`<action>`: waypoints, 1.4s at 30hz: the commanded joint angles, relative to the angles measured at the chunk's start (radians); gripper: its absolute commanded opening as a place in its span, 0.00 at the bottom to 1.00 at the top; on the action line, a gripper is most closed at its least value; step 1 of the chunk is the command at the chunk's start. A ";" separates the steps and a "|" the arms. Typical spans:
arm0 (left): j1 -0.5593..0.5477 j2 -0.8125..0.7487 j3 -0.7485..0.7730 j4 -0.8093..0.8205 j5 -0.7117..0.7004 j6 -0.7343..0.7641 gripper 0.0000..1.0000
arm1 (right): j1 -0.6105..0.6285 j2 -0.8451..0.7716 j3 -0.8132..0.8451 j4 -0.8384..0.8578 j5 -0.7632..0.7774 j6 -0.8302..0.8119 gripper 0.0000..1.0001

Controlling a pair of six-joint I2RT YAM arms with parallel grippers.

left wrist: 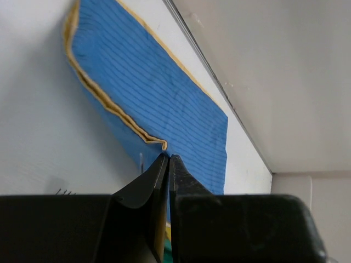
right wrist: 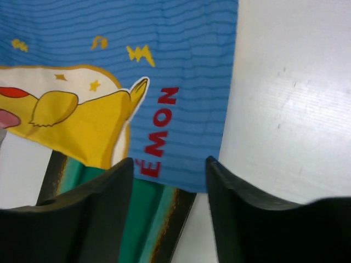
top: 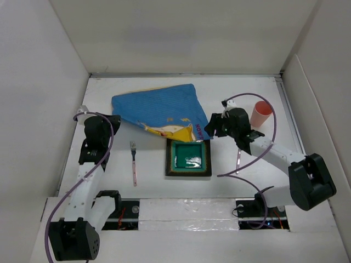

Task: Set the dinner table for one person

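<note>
So we're looking at the table [top: 151,170] [left wrist: 44,137] [right wrist: 285,109], the big white top that's filling the whole walled booth and carrying everything else. The blue mat [top: 159,107] [left wrist: 164,98] [right wrist: 181,44] is partly lifted toward the far middle, with one edge raised at the left gripper so its yellow hem is showing. Its near corner, the one with the yellow cartoon and red letters, is draping over the far edge of the green dish [top: 189,156] [right wrist: 140,216].

The left gripper [top: 115,120] [left wrist: 167,160] is sitting at the mat's left corner with its jaws pressed together. The tips are touching the raised hem, but we're not able to tell if any cloth is caught between them.

The right gripper [top: 211,127] [right wrist: 170,161] is hanging over the mat's near-right corner with its jaws spread wide. One finger is sitting on each side of that corner, and it's gripping nothing.

The fork [top: 133,161] is lying left of the dish, tines pointing away from the arms. The pink cup [top: 261,113] is standing far right, just beside the right wrist.
</note>
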 commanded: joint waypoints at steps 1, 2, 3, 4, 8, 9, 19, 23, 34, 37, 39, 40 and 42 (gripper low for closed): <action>0.015 -0.051 -0.038 0.048 0.076 0.003 0.00 | 0.010 -0.079 -0.060 -0.066 0.080 -0.014 0.64; 0.015 -0.060 -0.050 0.048 0.085 0.003 0.00 | 0.010 -0.098 -0.071 -0.079 0.085 -0.011 0.66; 0.015 -0.070 -0.055 0.049 0.091 0.003 0.00 | 0.020 -0.119 -0.082 -0.097 0.095 -0.007 0.69; 0.015 -0.095 -0.070 0.060 0.106 -0.003 0.00 | 0.020 -0.177 -0.105 -0.119 0.097 0.013 0.69; 0.015 -0.131 -0.093 0.074 0.128 -0.013 0.00 | 0.043 -0.199 -0.131 -0.125 0.106 0.058 0.68; 0.015 -0.142 -0.100 0.077 0.133 -0.014 0.00 | 0.043 -0.196 -0.140 -0.119 0.137 0.088 0.67; -0.027 -0.142 -0.138 0.101 0.150 -0.030 0.00 | -0.014 -0.092 -0.212 0.065 0.066 0.247 0.61; -0.027 -0.142 -0.138 0.095 0.146 -0.025 0.00 | -0.060 -0.032 -0.234 0.227 -0.041 0.296 0.65; -0.027 -0.148 -0.147 0.101 0.153 -0.025 0.00 | -0.098 0.129 -0.259 0.483 -0.133 0.438 0.53; -0.027 -0.142 -0.144 0.103 0.156 -0.023 0.00 | -0.098 0.135 -0.263 0.498 -0.112 0.445 0.46; -0.027 -0.143 -0.144 0.101 0.156 -0.023 0.00 | -0.098 0.147 -0.259 0.499 -0.116 0.446 0.44; -0.027 -0.143 -0.147 0.103 0.156 -0.023 0.00 | -0.098 0.151 -0.259 0.502 -0.116 0.445 0.44; -0.027 -0.139 -0.144 0.104 0.156 -0.025 0.00 | -0.108 0.169 -0.262 0.519 -0.122 0.451 0.41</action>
